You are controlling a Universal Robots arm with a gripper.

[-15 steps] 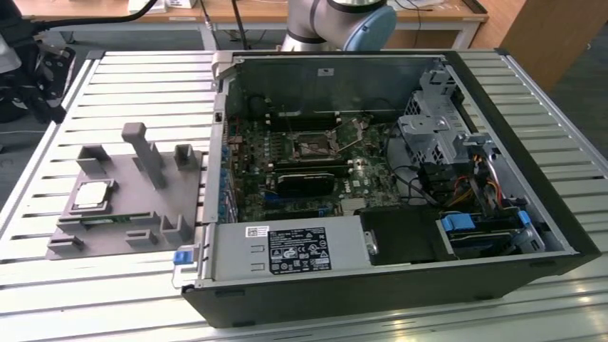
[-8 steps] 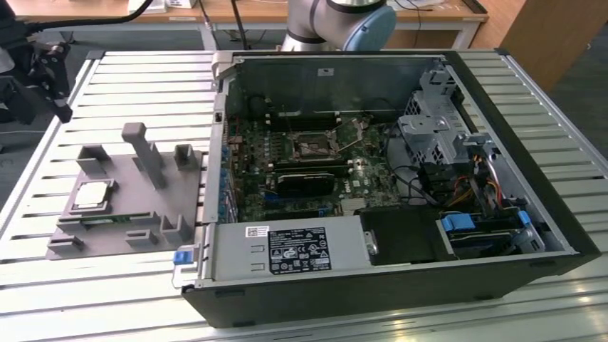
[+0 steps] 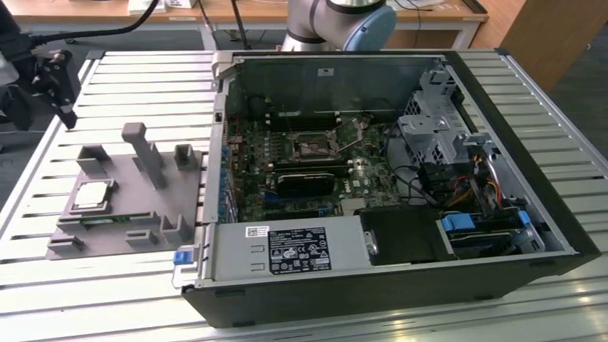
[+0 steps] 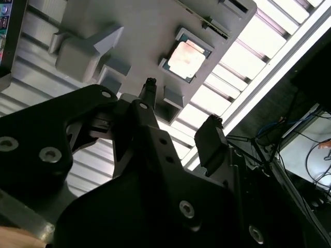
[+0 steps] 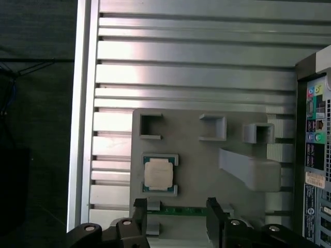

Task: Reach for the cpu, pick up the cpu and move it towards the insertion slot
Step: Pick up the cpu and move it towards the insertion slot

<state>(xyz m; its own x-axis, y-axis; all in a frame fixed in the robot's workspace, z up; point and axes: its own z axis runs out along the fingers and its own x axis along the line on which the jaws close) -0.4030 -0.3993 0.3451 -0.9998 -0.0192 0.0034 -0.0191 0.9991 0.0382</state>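
From my station, both wrist views show the tool (image 5: 176,206) with its two black fingers (image 4: 209,125) spread wide and nothing between them. It hangs above the grey holder plate (image 5: 207,165) without touching anything on it.

The cpu (image 5: 159,174) lies flat in a square recess of that plate, silver top up, close to the plate's edge that faces away from the computer case (image 3: 380,285). Just beside it, along the neighbouring plate edge, a narrow green memory stick (image 5: 181,210) rests in its own groove. The plate sits on the slatted metal surface (image 3: 124,78), right next to the open case.

In the exterior view I find the insertion slot (image 3: 312,147) on the motherboard (image 3: 285,160) inside the case, just beside the long black heatsink block (image 3: 304,184) and well apart from the cpu. The arm's base (image 3: 342,21) stands at the surface's far edge.
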